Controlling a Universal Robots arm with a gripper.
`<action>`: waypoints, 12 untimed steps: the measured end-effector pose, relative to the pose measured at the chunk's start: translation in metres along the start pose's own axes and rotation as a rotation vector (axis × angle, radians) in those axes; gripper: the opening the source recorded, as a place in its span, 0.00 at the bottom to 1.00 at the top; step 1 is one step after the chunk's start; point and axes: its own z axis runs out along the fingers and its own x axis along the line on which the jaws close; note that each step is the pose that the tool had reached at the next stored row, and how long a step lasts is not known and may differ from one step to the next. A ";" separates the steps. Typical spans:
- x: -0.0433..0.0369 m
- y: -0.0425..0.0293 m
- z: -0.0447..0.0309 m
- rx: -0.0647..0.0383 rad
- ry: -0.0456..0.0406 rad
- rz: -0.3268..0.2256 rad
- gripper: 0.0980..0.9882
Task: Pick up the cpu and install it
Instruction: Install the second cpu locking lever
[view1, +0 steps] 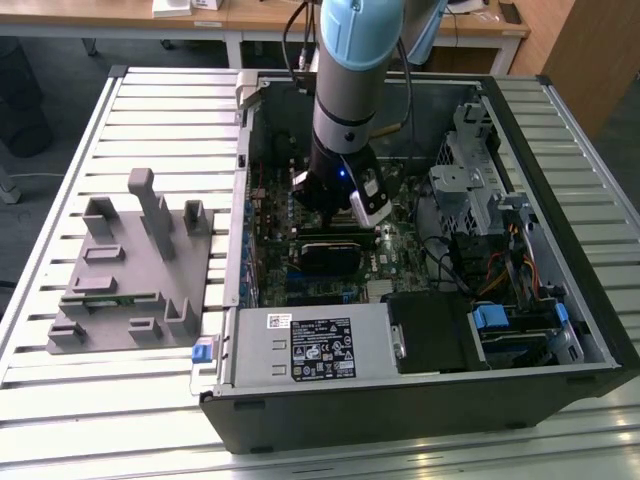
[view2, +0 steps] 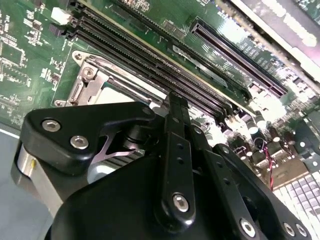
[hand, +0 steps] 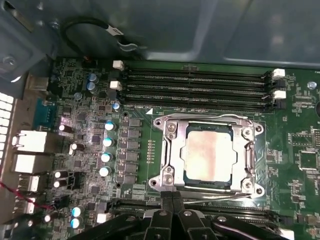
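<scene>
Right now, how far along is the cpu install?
Done: cpu sits in its socket frame on the motherboard. In hand: nothing visible; gripper hovers beside the socket, jaws together. Left: cannot tell if the frame is latched.

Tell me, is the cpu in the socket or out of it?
In. In the first wrist view the cpu lies flat inside the socket's metal frame, and the gripper is beside the frame, not holding it.

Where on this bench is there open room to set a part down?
Bare slatted table lies beyond the grey fixture, between it and the computer case, and along the near edge. Inside the case it is crowded: the gripper hangs over the cpu in its socket.
</scene>
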 end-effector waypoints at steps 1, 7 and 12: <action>0.0000 -0.0004 0.0016 -0.001 0.0001 0.000 0.01; 0.0030 -0.0076 0.0022 -0.023 -0.0009 -0.001 0.01; 0.0056 -0.0108 0.0019 -0.055 -0.0023 -0.002 0.01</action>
